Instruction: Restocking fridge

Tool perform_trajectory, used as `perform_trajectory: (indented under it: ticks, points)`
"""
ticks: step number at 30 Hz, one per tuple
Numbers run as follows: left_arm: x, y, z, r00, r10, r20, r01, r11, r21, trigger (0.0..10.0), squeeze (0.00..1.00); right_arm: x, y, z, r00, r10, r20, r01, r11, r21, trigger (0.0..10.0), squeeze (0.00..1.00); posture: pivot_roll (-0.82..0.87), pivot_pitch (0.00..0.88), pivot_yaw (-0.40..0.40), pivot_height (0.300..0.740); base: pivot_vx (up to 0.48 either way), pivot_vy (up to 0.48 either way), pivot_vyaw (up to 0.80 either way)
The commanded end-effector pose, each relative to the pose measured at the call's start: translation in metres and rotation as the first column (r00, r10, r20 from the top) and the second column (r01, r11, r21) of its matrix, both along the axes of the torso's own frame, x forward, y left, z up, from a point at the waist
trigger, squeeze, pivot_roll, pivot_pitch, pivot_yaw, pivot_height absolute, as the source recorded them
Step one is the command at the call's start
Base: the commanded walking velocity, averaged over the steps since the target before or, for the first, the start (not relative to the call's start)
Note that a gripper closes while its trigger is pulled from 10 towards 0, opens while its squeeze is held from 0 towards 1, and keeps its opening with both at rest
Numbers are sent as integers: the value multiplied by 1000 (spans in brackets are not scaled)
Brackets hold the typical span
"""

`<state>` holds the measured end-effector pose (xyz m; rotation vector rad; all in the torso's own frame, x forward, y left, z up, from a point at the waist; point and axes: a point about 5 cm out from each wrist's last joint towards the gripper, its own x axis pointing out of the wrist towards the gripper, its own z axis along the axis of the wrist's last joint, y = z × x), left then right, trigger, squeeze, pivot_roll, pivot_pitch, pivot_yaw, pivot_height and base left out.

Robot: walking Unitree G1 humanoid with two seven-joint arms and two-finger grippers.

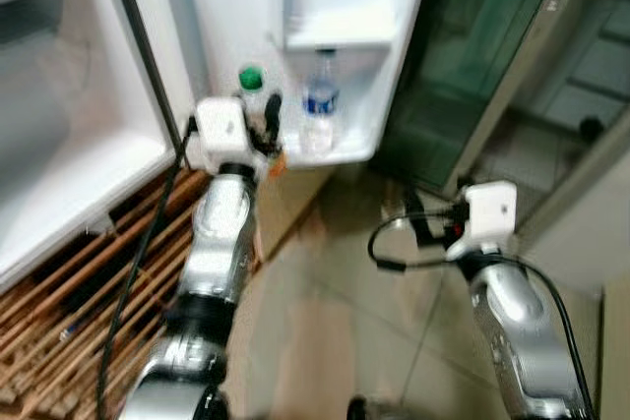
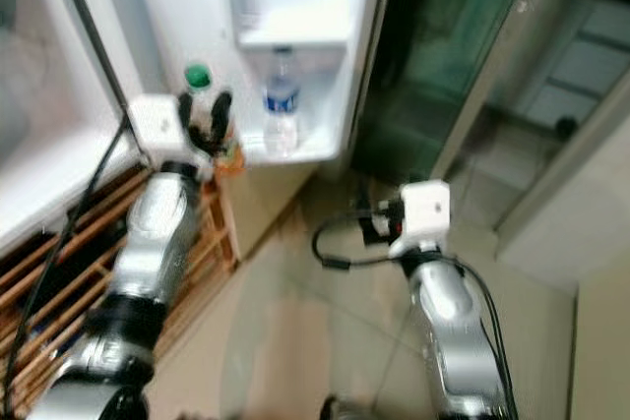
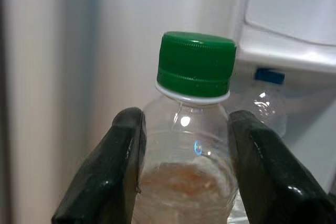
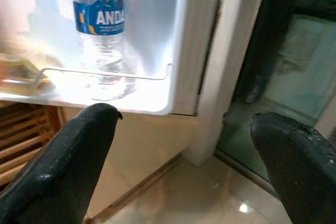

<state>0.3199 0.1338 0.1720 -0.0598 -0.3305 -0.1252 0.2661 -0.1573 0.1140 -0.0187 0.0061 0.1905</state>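
the left pincer [image 3: 184, 171] holds a green-capped bottle [image 1: 252, 86], both fingers [image 3: 110, 171] clamped on its shoulder just below the cap. the bottle is being carried in front of the lower door shelf [image 1: 340, 150] of the open fridge, with a water bottle [image 1: 320, 110] with a blue label already standing in that shelf. judged status: one bottle is stocked, a second is still being carried, not yet released. the right pincer [image 4: 184, 156] is spread wide and empty, low and apart from the door. the left wrist view shows the grip contact and pale orange liquid inside; the right wrist view shows the shelf's wire rail [image 4: 105, 73] and the label lettering.
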Motion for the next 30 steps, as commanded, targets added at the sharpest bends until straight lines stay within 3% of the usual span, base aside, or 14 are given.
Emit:
perform_trajectory:
  ticks: [1,7,12,16,20,24,26,30]
  points:
    - [-4,0,10,999,-13,34,13,1000,-3,10000,0,4,2,0,1000,2,0,-2,1000,11,10000,125,-94,0,6,740,0,0,800]
    - [-4,3,9,995,96,-26,-96,995,24,10000,0,15,8,2,1000,28,-3,-28,999,29,10000,133,-78,0,-18,740,0,0,774]
    - [-6,-3,4,992,101,-71,-93,989,114,10000,0,20,6,3,1000,21,-7,-20,998,54,10000,141,-85,0,-13,740,0,0,745]
    - [-7,-4,-1,989,99,-108,-90,992,83,10000,0,23,8,3,1000,23,-8,-22,997,70,10000,141,-94,0,-3,740,0,0,728]
    - [-5,-3,-10,974,133,-182,-123,990,66,10000,0,25,13,3,999,43,-11,-41,994,98,10000,149,-93,0,-3,740,0,478,697]
    - [-2,-5,-9,971,154,-184,-138,986,97,10000,0,24,15,1,998,59,-17,-57,993,99,10000,149,-91,0,-4,740,0,480,672]
    - [0,-8,-7,971,166,-174,-142,980,141,10000,0,24,17,0,997,68,-19,-66,993,101,10000,153,-90,0,-2,740,0,0,659]
    - [4,-11,-6,968,170,-185,-143,978,154,10000,0,25,19,-1,997,72,-22,-70,992,103,10000,153,-90,0,2,740,0,0,647]
